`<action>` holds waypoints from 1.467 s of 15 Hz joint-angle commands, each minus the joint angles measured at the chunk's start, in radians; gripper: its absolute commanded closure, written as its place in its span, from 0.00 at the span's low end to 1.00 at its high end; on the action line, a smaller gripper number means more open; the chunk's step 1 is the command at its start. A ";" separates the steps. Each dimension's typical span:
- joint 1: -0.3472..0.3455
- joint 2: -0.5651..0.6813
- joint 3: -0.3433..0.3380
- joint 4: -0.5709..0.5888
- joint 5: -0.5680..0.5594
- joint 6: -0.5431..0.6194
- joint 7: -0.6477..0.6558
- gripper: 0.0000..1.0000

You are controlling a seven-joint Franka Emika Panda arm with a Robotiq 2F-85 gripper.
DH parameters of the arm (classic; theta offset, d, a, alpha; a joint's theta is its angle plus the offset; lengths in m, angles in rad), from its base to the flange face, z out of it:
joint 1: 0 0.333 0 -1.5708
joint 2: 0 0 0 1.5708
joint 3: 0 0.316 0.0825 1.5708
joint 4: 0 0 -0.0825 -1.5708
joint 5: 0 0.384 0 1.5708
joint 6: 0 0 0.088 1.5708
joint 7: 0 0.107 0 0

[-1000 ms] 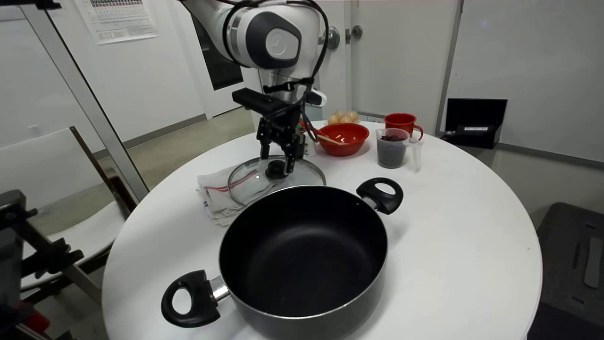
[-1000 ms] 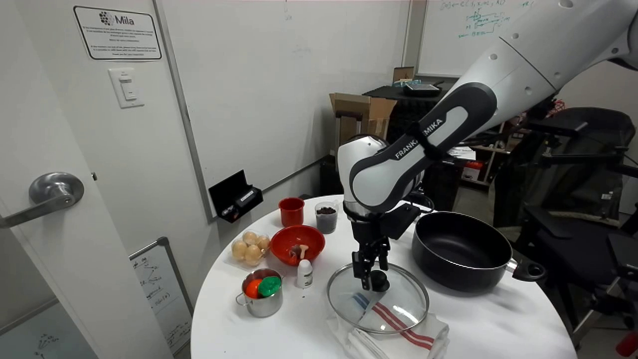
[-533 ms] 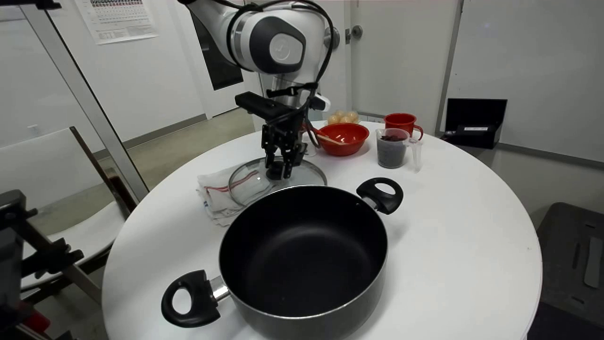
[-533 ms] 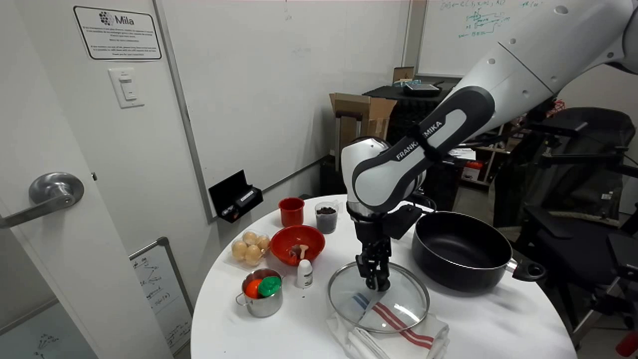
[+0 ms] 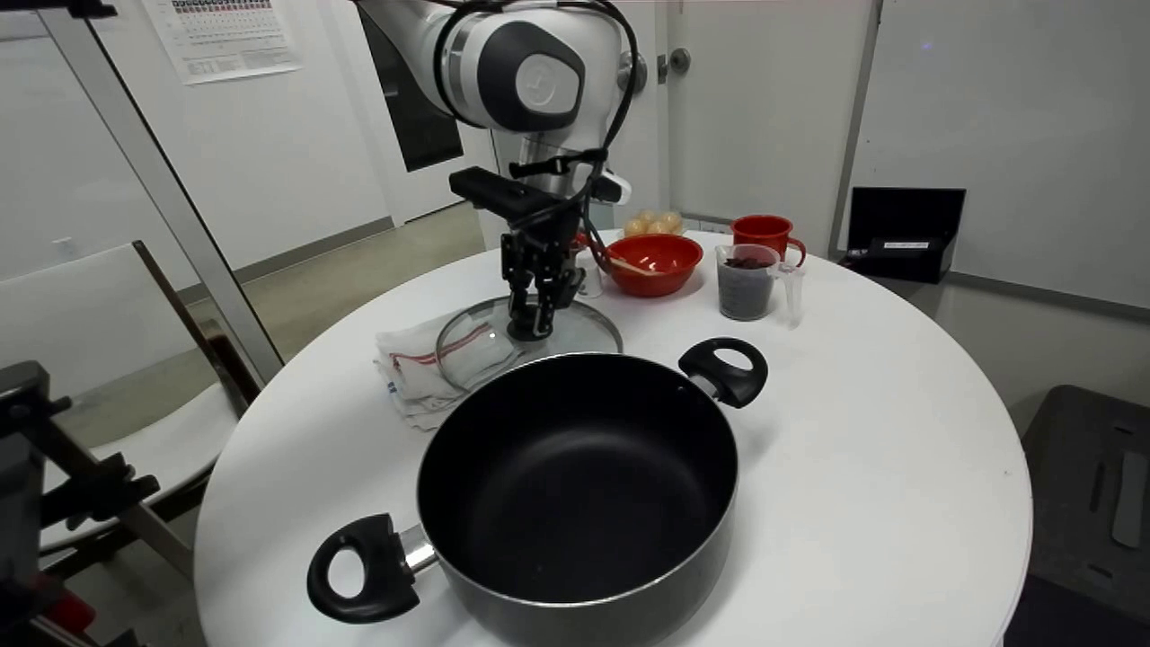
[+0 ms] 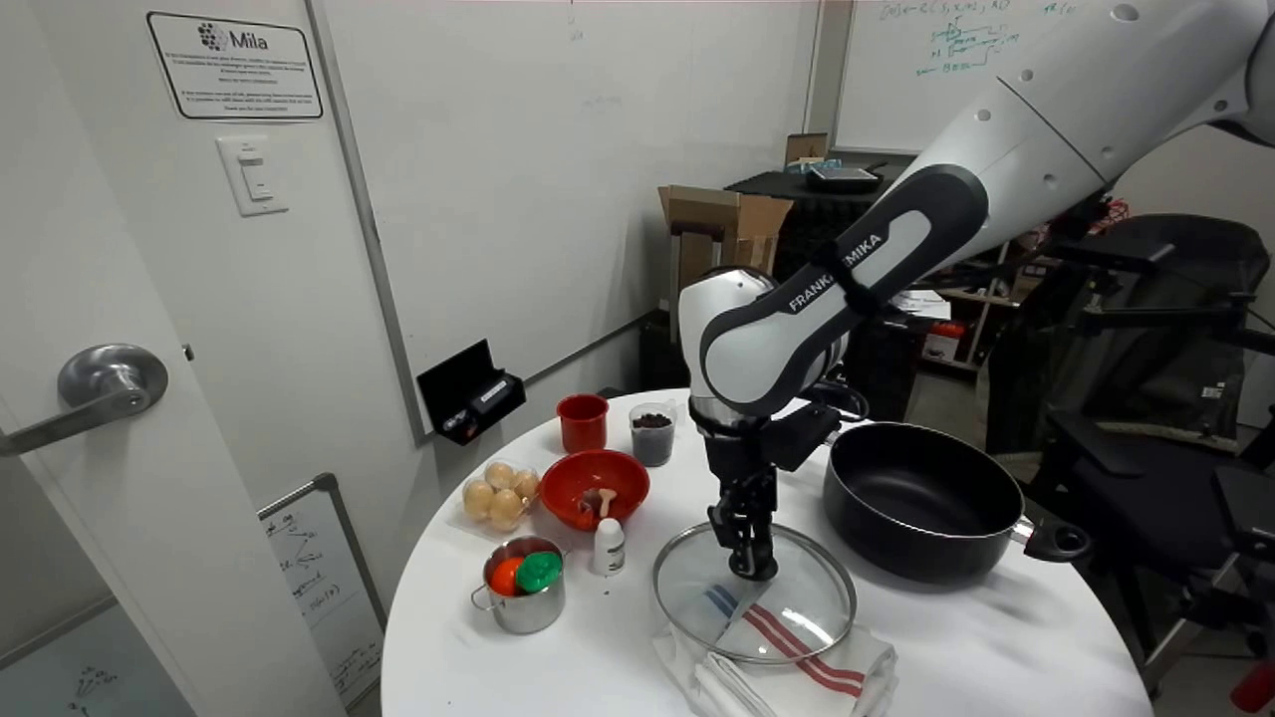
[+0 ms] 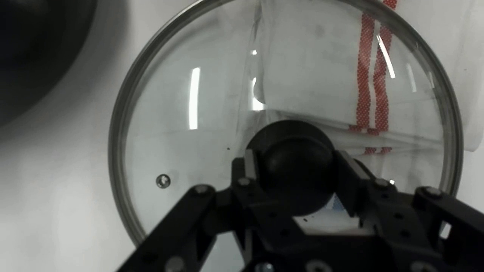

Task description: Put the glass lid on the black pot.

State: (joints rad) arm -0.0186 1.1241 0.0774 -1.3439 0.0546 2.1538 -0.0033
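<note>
The Robotiq gripper (image 7: 298, 169) pinches the knob (image 7: 297, 160) of the glass lid (image 6: 755, 601), lying partly over the striped cloth (image 6: 797, 687), while the black pot (image 6: 918, 510) stands just beside it, right and slightly farther in an exterior view.

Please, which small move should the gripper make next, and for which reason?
Probably a small lift straight up: the gripper seems closed on the black knob in the wrist view, and the glass lid lies partly over the towel, beside the taller black pot, not on it.
</note>
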 commanded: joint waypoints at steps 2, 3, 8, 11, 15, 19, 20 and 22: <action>0.009 -0.076 0.007 -0.073 0.014 0.028 -0.018 0.75; 0.018 -0.097 0.002 -0.096 0.009 0.040 -0.012 0.75; 0.046 -0.207 -0.001 -0.213 0.002 0.104 -0.002 0.75; 0.060 -0.278 -0.005 -0.286 0.001 0.126 0.013 0.75; 0.067 -0.385 -0.008 -0.394 0.009 0.156 0.035 0.75; 0.070 -0.488 -0.019 -0.498 0.016 0.193 0.086 0.75; 0.068 -0.510 -0.021 -0.520 0.019 0.199 0.099 0.75; 0.062 -0.546 -0.030 -0.559 0.027 0.202 0.130 0.75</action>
State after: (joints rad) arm 0.0387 0.6813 0.0673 -1.7951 0.0542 2.3270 0.0821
